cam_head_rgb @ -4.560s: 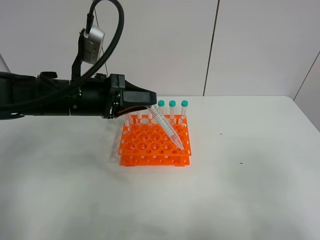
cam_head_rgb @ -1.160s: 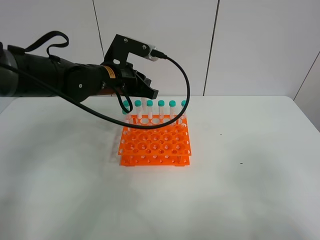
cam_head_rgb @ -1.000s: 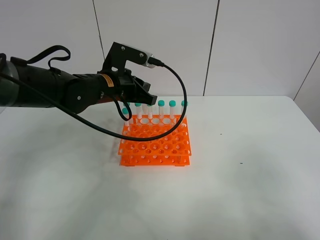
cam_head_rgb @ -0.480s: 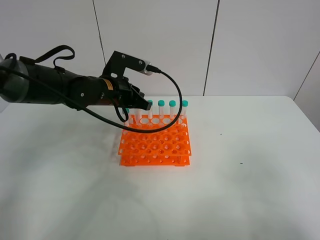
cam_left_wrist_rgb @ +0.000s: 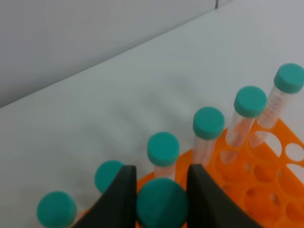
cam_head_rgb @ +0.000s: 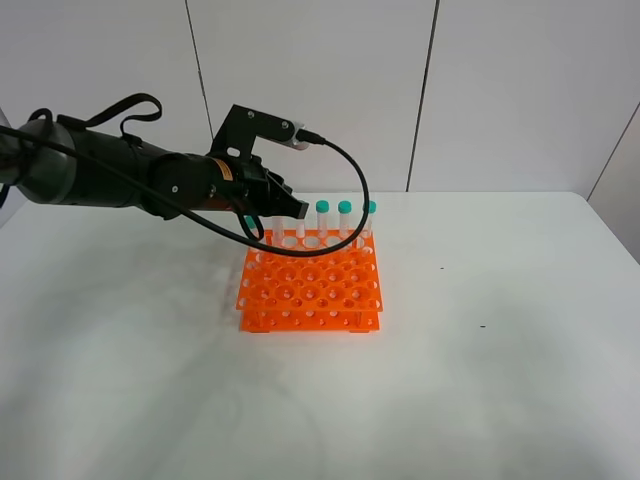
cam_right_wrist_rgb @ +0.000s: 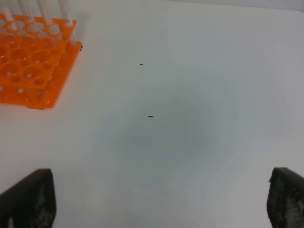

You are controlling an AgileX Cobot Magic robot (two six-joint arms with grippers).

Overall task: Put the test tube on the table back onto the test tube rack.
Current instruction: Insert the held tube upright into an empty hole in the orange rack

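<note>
My left gripper [cam_head_rgb: 288,208] hangs over the back row of the orange test tube rack [cam_head_rgb: 310,285], at its left half. In the left wrist view this gripper [cam_left_wrist_rgb: 160,180] is shut on the teal cap of the test tube [cam_left_wrist_rgb: 162,206], which stands upright; its body is hidden below the cap. Several more teal-capped tubes [cam_left_wrist_rgb: 208,122] stand in a line along that back row, three of them in the high view to the right of the gripper [cam_head_rgb: 344,207]. My right gripper [cam_right_wrist_rgb: 156,209] is open and empty above the bare white table [cam_right_wrist_rgb: 190,118], off to the rack's [cam_right_wrist_rgb: 33,66] right.
The left arm's black cable [cam_head_rgb: 350,215] loops down over the rack's back row. The white table [cam_head_rgb: 480,380] stretches wide to the right of the rack and in front of it. A grey panelled wall stands behind.
The left gripper, holding the tube, has sunk well down over the rack's back row, and it has moved sideways and turned a lot. The right gripper has not moved.
</note>
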